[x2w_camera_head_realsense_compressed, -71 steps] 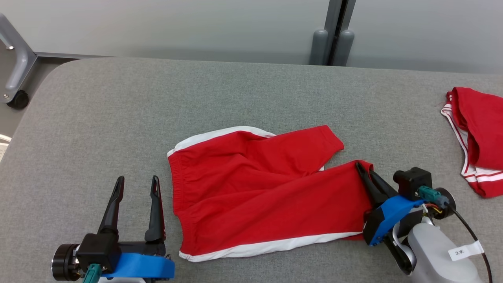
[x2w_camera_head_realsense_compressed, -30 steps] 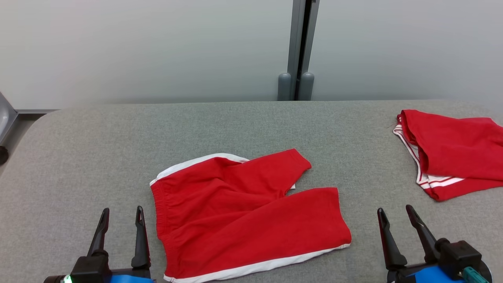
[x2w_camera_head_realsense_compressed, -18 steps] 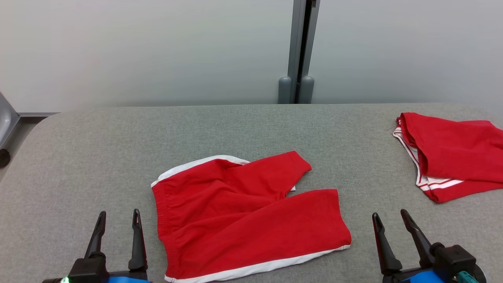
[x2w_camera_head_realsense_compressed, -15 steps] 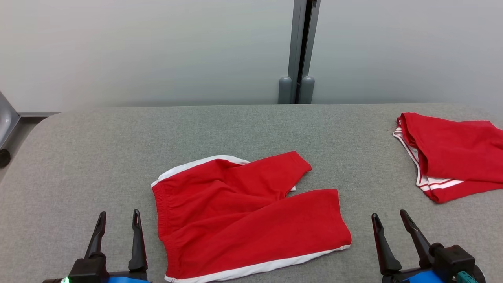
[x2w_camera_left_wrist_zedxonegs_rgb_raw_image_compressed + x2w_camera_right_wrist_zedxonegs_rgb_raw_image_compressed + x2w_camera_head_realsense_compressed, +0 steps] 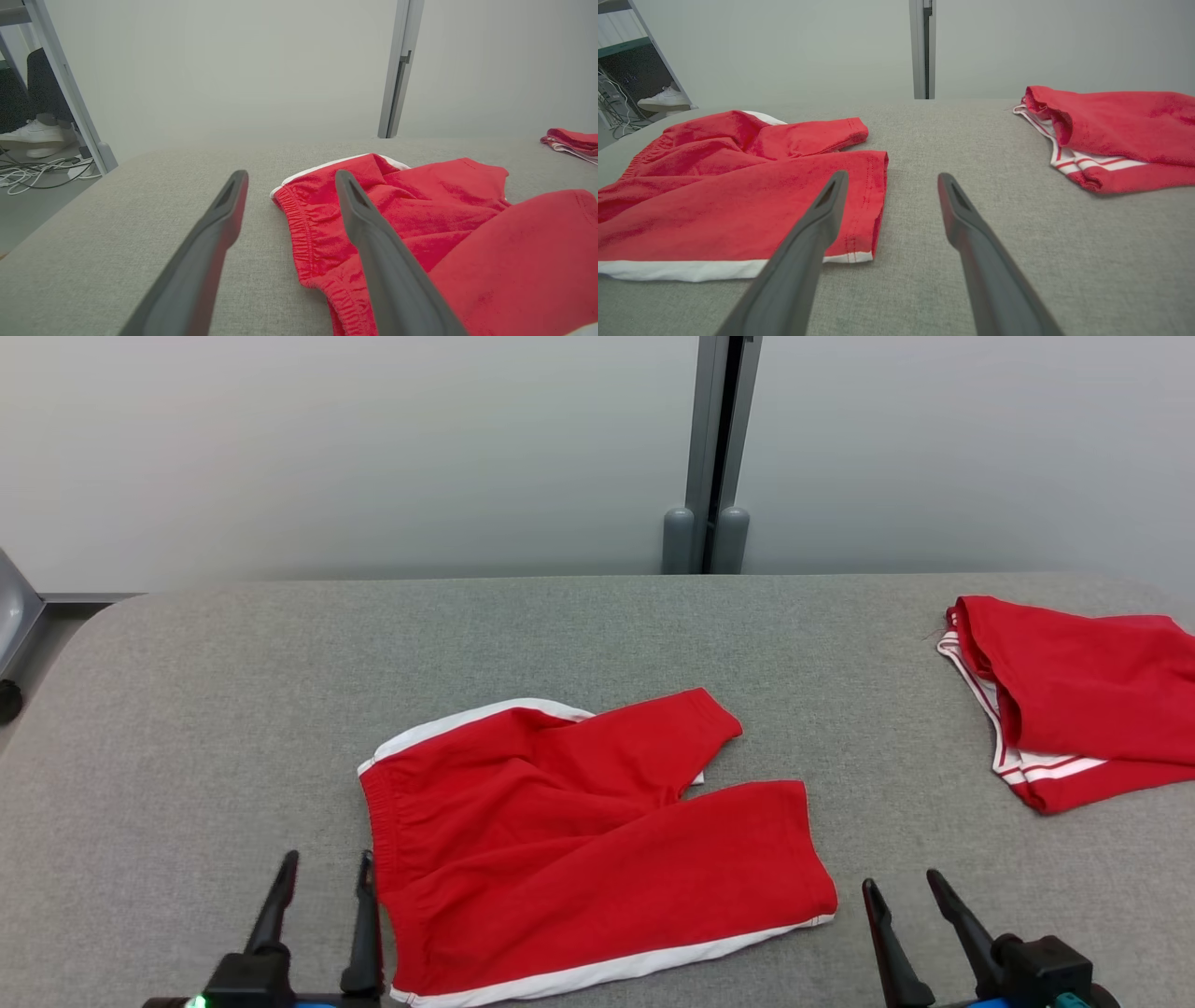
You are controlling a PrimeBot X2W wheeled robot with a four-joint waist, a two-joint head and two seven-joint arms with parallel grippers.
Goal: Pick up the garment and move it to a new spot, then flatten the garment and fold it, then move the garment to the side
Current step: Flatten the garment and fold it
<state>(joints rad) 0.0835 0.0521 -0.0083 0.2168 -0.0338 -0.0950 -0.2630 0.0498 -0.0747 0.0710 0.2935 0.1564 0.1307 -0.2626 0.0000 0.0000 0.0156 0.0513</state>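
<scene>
Red shorts (image 5: 579, 840) lie at middle of grey table (image 5: 233, 663), toward my edge. Waistband points to my left and leg hems to my right, so long axis runs side to side. Far leg rumpled, not flat.

Left gripper (image 5: 329, 857) just beside waistband's near corner, its inner finger close to elastic; nearer of two. Right gripper (image 5: 900, 881) a little right of near leg hem, apart from cloth. Both spread wide, holding nothing.

I judge flattening next, each arm taking own end. Second red garment (image 5: 1074, 691) far right, well apart.

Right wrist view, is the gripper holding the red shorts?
No, the right gripper stands open over the bare table, beside the leg hem of the red shorts, holding nothing.
</scene>
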